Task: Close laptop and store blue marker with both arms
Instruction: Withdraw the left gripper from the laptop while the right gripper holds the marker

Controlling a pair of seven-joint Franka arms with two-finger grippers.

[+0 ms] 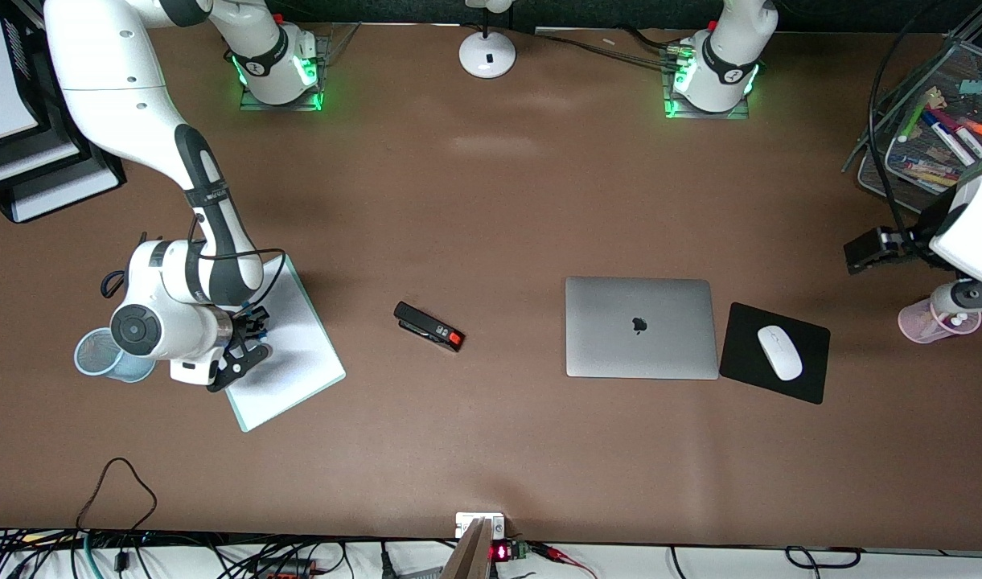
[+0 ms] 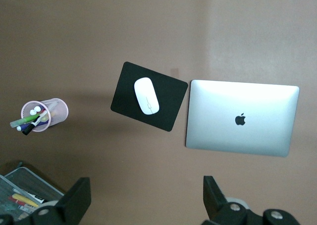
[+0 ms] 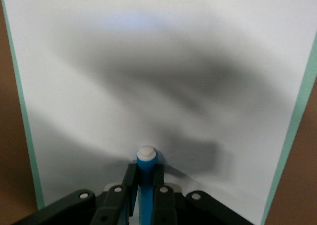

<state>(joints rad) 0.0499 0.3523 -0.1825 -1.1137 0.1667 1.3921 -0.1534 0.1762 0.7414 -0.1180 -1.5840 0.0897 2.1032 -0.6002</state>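
Judging by the bench, your laptop (image 1: 641, 327) already lies closed. The right end effector (image 3: 144, 193) is clamped on the blue marker (image 3: 146, 178) over the whiteboard (image 1: 297, 354); storing remains. The left end effector (image 2: 146, 202) is moving, open, high above the table.

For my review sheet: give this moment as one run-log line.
laptop: closed | right gripper: shut on blue marker, over whiteboard | left gripper: open, moving high above table
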